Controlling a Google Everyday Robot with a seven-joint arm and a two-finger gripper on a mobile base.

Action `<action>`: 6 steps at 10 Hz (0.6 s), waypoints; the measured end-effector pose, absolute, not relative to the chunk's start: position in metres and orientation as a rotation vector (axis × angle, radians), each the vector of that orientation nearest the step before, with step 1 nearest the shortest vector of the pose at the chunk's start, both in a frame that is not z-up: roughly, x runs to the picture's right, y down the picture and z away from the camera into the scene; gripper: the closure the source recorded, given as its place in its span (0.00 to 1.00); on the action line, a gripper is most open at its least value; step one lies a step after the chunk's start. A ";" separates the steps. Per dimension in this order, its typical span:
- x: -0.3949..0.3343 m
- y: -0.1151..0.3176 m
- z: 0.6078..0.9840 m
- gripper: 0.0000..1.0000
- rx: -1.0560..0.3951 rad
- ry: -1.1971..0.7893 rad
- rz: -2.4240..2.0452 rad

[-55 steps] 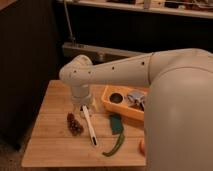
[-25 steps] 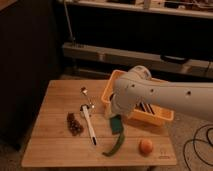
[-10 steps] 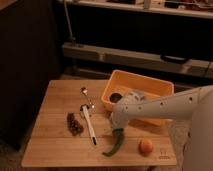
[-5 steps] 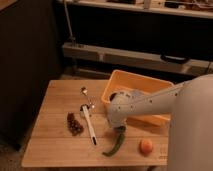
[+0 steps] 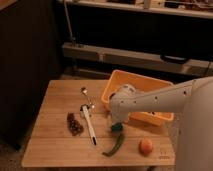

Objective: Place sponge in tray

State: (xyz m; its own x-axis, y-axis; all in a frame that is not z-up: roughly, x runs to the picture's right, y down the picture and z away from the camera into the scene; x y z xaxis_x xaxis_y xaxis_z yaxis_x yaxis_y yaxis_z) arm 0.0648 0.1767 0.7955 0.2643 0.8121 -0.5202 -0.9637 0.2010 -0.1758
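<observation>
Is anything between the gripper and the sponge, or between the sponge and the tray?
Nothing visible does. The gripper is down at the sponge, which lies just before the tray; only its raised near wall must be cleared. The green pod and orange fruit lie off the path.

Dimly lit lab or test space, suggested by a wooden table [image 5: 50,147] staged before dark metal racking [image 5: 130,52], robot arm [image 5: 160,100] stretched across it, gripper [image 5: 118,124] held low beside the tray [image 5: 137,76].
</observation>
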 end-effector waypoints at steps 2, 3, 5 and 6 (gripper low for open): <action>0.066 0.181 0.798 0.35 -0.534 0.364 1.283; 0.065 0.190 0.806 0.35 -0.550 0.375 1.289; 0.069 0.202 0.821 0.35 -0.572 0.378 1.328; 0.069 0.206 0.826 0.35 -0.580 0.378 1.342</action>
State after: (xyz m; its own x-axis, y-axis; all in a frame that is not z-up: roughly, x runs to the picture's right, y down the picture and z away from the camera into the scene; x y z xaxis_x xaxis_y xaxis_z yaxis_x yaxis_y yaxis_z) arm 0.0694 0.2055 0.8263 0.1987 0.7967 -0.5707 -0.9775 0.1192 -0.1739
